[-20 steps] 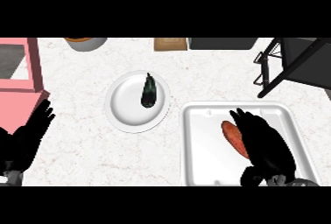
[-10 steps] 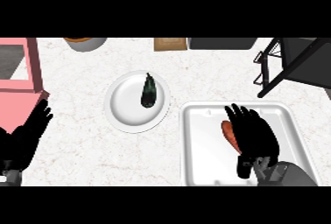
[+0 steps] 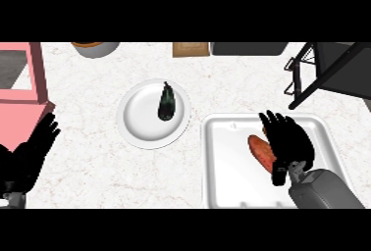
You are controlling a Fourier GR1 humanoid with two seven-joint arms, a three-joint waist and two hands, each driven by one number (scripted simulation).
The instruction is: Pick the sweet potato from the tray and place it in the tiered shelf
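Right hand drawn back, open over sweet potato, mid-tray

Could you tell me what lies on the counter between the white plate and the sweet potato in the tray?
In the head view, only bare counter and the tray's left wall and floor separate the plate from the sweet potato; nothing else sits there.

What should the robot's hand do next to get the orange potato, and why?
Probably curl the right hand round the sweet potato. The hand lies over the potato's right side in the white tray with its fingers straight, so nothing is gripped yet. The dark tiered shelf waits at the upper right.
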